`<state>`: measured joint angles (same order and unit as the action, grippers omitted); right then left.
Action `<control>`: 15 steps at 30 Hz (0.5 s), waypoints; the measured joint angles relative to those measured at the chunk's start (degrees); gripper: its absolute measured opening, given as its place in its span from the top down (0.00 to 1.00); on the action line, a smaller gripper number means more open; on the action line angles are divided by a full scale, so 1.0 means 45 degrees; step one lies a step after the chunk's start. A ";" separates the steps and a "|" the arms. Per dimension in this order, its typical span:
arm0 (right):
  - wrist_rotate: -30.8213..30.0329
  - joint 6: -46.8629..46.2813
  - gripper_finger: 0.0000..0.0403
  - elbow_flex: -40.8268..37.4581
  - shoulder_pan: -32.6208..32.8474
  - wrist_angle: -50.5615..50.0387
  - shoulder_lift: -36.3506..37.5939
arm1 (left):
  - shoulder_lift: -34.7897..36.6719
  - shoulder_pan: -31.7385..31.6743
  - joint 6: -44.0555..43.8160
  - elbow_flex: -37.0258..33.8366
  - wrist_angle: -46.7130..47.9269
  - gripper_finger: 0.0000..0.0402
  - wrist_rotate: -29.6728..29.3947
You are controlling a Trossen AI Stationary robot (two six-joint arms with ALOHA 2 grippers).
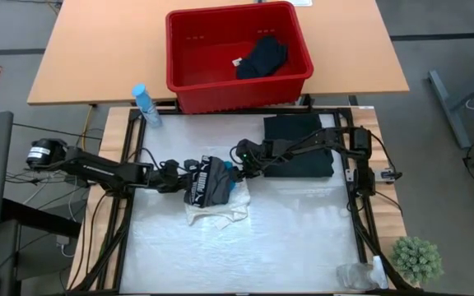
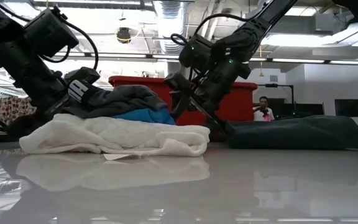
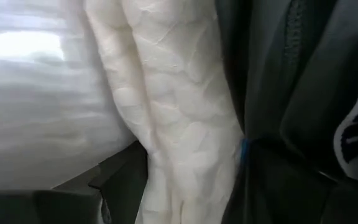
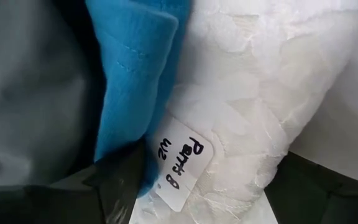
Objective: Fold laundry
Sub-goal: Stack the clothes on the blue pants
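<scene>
While both tools stand released, the left tool (image 1: pixel 174 182) and right tool (image 1: pixel 241 167) flank a small pile at mid-surface, where a grey garment (image 1: pixel 208 182) and a teal one (image 2: pixel 143 116) lie on a white lacy one (image 2: pixel 114 138). Toward the surface's far right corner a dark folded stack (image 1: pixel 299 146) looks finished. My guess is the task is partway: this pile is unfolded, and black laundry (image 1: pixel 262 57) waits in the red basket (image 1: pixel 196 90) beyond the far edge.
</scene>
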<state>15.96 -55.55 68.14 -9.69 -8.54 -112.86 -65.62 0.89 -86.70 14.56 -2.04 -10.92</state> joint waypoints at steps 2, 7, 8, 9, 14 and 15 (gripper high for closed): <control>-0.0264 -0.0230 0.22 0.0000 0.0046 -0.0022 0.0000 | -0.0245 0.0000 0.0005 -0.0004 -0.0488 0.32 0.0018; -0.0259 -0.0589 0.32 0.0027 0.0048 0.0181 -0.0290 | -0.0845 -0.0015 -0.0271 -0.0014 -0.1044 0.43 0.0196; -0.0121 -0.0711 0.36 0.0025 0.0040 0.0265 -0.0406 | -0.0951 -0.0031 -0.0310 -0.0021 -0.1184 0.46 0.0240; 0.0045 -0.0795 0.40 0.0033 0.0030 0.0343 -0.0558 | -0.1045 -0.0063 -0.0327 -0.0024 -0.1275 0.50 0.0245; 0.0427 -0.0932 0.70 0.0019 0.0029 0.0455 -0.0802 | -0.1113 -0.0474 -0.0338 -0.0038 -0.1761 0.74 0.0668; 0.0458 -0.0929 0.77 0.0015 0.0029 0.0547 -0.0806 | -0.1113 -0.0577 -0.0253 -0.0038 -0.1935 0.79 0.0780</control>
<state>18.02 -59.73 68.20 -9.56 -6.07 -116.48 -70.63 -1.71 -87.83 14.39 -10.74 -7.41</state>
